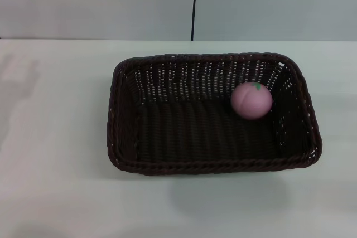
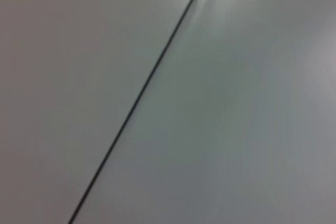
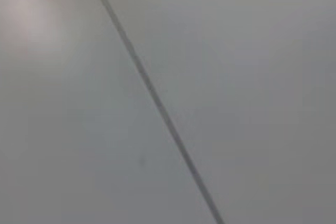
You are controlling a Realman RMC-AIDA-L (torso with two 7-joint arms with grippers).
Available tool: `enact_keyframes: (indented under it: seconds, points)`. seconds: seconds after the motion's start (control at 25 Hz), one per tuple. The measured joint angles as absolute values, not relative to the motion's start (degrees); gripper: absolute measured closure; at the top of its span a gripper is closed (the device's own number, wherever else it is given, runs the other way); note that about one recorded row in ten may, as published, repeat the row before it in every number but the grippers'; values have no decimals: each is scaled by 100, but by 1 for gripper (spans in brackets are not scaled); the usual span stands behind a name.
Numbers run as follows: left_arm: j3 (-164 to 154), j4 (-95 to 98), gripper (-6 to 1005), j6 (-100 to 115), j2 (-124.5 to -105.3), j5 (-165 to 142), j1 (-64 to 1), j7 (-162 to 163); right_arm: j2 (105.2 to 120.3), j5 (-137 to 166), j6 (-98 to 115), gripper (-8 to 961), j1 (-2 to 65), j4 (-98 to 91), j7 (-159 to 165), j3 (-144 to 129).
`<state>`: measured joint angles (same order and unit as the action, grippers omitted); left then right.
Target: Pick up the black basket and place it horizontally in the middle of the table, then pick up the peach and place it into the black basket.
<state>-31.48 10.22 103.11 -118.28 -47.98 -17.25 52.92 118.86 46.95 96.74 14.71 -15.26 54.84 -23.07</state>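
The black basket point(image 1: 212, 160) lies lengthwise across the middle of the white table point(image 1: 50, 182) in the head view, its long sides running left to right. The pink peach point(image 1: 251, 100) with its green leaf-stem on top rests inside the basket, near the back right corner. Neither gripper shows in any view. Both wrist views show only a plain grey wall with a thin dark seam point(image 2: 136, 100), which also shows in the right wrist view point(image 3: 157, 103).
A grey wall with a vertical dark seam point(image 1: 193, 4) stands behind the table's far edge. White tabletop lies on all sides of the basket.
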Motion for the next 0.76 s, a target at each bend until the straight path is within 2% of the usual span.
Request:
enact_keyframes:
  seconds: [0.6, 0.76]
  points:
    - [-2962, 949, 325, 10316, -11809, -4814, -1700, 5640, 11882, 4684, 9614, 332, 1530, -1230, 5465, -2037]
    - [-2847, 920, 325, 10308, -11814, -4801, -1700, 5734, 11883, 4684, 9614, 332, 1551, -1227, 5464, -2033]
